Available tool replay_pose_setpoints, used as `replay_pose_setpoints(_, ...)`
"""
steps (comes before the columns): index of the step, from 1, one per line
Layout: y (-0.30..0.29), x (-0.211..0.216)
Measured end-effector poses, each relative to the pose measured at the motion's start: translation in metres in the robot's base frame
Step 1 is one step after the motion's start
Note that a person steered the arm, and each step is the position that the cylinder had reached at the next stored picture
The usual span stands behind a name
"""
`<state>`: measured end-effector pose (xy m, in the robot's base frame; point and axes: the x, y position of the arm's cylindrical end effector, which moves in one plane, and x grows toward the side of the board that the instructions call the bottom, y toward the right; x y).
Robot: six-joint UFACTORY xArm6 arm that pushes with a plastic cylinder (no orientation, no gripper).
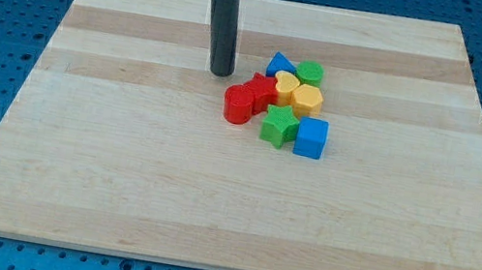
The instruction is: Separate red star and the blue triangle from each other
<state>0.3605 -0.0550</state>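
Note:
The red star (263,89) sits in a tight cluster of blocks a little right of the board's middle. The blue triangle (279,64) lies just above and to the right of it, very close or touching. My tip (221,73) is on the board just left of the cluster, to the upper left of the red star and left of the blue triangle, with a small gap to both.
The cluster also holds a red cylinder (238,104), a yellow heart (285,88), a yellow hexagon (307,98), a green cylinder (309,73), a green star (278,125) and a blue cube (311,137). They rest on a wooden board (115,183).

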Motion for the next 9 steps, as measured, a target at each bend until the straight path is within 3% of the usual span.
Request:
replay_pose_setpoints(6, 0.06, 0.034)
replay_pose_setpoints(9, 0.068, -0.006)
